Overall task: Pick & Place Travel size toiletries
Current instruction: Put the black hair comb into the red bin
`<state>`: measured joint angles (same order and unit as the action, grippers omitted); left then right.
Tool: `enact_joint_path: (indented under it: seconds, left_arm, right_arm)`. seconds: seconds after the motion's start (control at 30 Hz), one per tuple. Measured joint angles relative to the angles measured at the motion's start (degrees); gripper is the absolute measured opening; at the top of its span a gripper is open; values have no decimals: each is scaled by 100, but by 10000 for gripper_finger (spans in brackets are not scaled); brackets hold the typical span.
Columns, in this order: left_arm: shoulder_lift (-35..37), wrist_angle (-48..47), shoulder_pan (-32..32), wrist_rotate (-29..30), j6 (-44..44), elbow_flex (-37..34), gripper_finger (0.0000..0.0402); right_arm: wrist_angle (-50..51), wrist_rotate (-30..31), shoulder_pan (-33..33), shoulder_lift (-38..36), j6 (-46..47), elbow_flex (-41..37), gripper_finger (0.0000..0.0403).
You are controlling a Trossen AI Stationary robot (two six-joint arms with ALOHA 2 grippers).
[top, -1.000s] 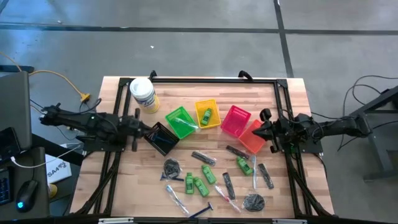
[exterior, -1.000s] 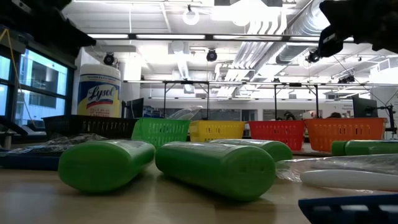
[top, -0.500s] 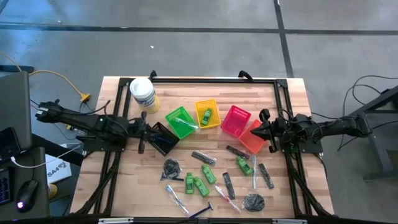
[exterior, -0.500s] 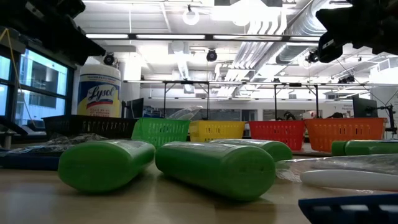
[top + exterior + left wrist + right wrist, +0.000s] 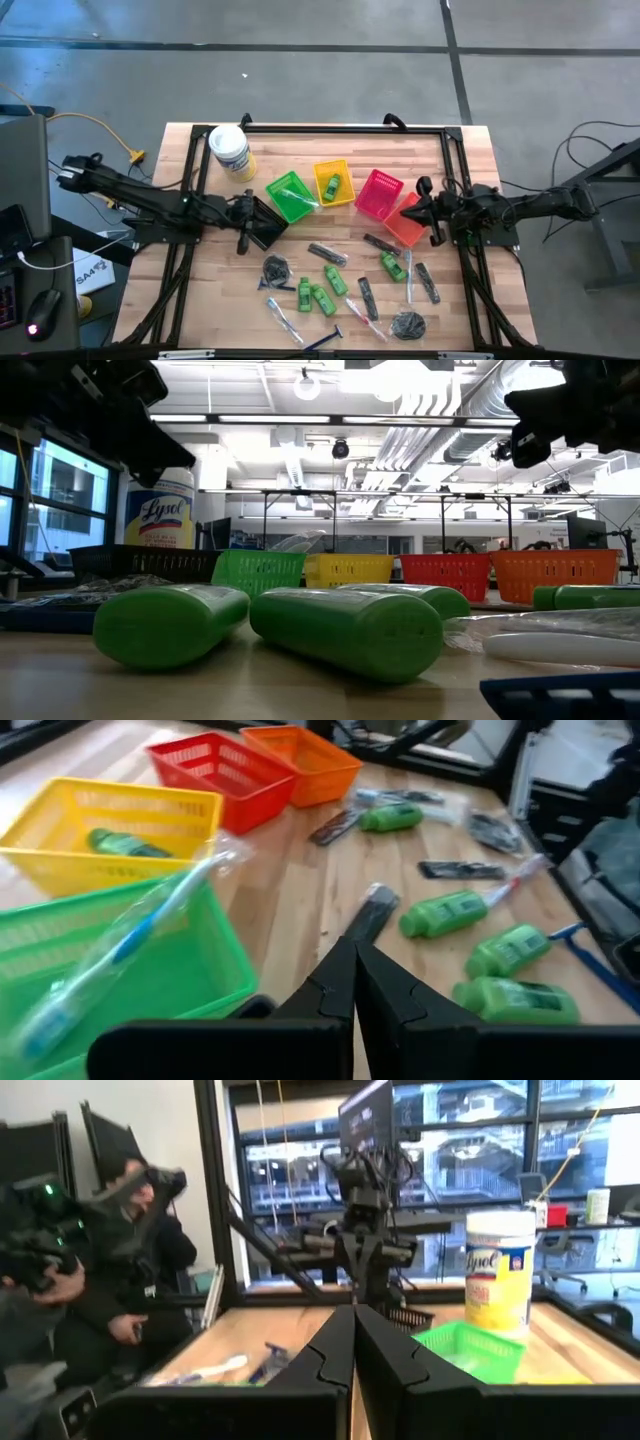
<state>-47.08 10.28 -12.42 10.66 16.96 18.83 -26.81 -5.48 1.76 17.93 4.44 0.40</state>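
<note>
The travel size toiletries lie loose on the near half of the table: green mini bottles (image 5: 334, 280) (image 5: 443, 912), black combs (image 5: 327, 253), clear tubes (image 5: 285, 318), dark coiled bundles (image 5: 276, 268) and a blue razor (image 5: 325, 340). One green bottle (image 5: 330, 186) lies in the yellow basket (image 5: 60, 870). A clear-wrapped toothbrush (image 5: 120, 950) leans on the green basket's rim (image 5: 215, 995). My left gripper (image 5: 258, 222) (image 5: 355, 955) hangs shut and empty above the black basket (image 5: 272, 234). My right gripper (image 5: 412, 211) (image 5: 355, 1315) is shut and empty above the orange basket (image 5: 403, 228).
The pink-red basket (image 5: 378, 193) stands between the yellow and orange ones. A white tub with a yellow label (image 5: 231, 152) stands at the far left. A black frame (image 5: 330, 130) runs round the table. A person (image 5: 100, 1270) sits beyond the table's near side.
My left gripper has reached toward the table's right edge and sunk a little, coming over the black basket, still shut. The toiletries and baskets have stayed where they were.
</note>
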Motion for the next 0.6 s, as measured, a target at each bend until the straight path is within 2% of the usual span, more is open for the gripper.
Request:
enact_joint_path:
  seconds: [0.1, 0.27, 0.47, 0.6]
  left_arm:
    - [-150, 357, -1, -7, -17, 1, 0]
    - [-161, 298, -1, -43, 86, 57, 0]
    - [-161, 280, -10, -691, 263, 59, 0]
    - [-161, 271, -292, -587, 125, 59, 0]
  right_arm:
    - [164, -75, 0, 0, -5, 0, 3]
    - [186, -373, 0, 0, 3, 0, 3]
    - [186, -224, 0, 0, 3, -4, 3]
    - [184, -218, 0, 0, 15, -4, 3]
